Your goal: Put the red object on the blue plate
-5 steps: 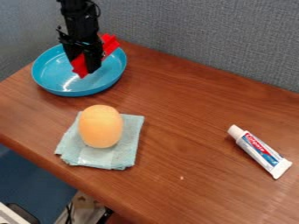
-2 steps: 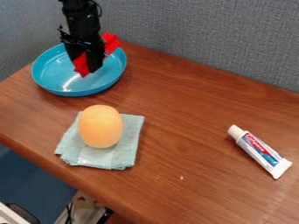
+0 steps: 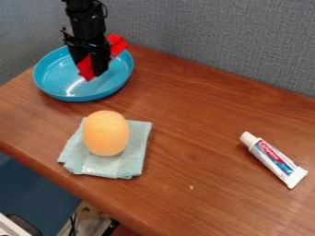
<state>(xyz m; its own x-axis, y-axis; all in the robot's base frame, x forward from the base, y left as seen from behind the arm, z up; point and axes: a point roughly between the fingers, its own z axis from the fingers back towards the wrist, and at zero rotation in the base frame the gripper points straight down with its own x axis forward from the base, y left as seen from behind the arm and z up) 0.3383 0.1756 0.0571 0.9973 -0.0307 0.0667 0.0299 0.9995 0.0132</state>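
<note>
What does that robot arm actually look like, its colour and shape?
The arm is black, a slim, boxy column coming down from the top of the picture. It ends in a black gripper with two narrow fingers. A thin black cable loops off near the top, but no markings can be made out at this size.

Red block [image 3: 96,57] held tilted over glossy turquoise round plate [image 3: 55,83], rear-left tabletop.

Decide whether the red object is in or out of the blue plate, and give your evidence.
Not in yet. The red object is held over the blue plate, its far end out past the rim, with the fingers shut on it.
</note>
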